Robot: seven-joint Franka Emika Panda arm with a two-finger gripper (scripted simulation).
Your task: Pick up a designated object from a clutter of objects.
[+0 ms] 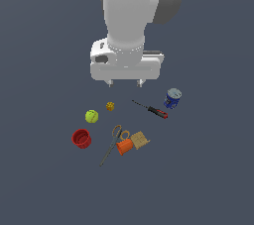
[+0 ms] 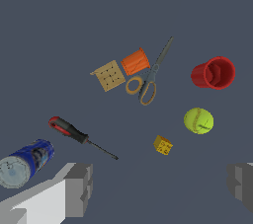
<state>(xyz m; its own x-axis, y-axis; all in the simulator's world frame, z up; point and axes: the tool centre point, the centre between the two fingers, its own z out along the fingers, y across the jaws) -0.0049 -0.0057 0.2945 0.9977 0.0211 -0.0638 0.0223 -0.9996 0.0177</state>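
The designated object is a small tan ridged block (image 1: 140, 140) (image 2: 109, 75), lying against the orange cup (image 1: 125, 146) (image 2: 135, 62) in the clutter of objects. My gripper (image 1: 125, 83) (image 2: 160, 186) hangs open above the floor, well behind the clutter in the exterior view, holding nothing. Its two grey fingertips (image 2: 79, 188) show wide apart in the wrist view. The tan block is apart from the gripper, beyond the screwdriver (image 1: 151, 109) (image 2: 79, 136).
Scissors (image 1: 111, 143) (image 2: 150, 75) lie beside the orange cup. A red cup (image 1: 82, 139) (image 2: 213, 73), a yellow-green ball (image 1: 91, 116) (image 2: 198, 120), a tiny golden cube (image 1: 110, 106) (image 2: 162, 145) and a blue can (image 1: 172, 98) (image 2: 24, 163) lie scattered around.
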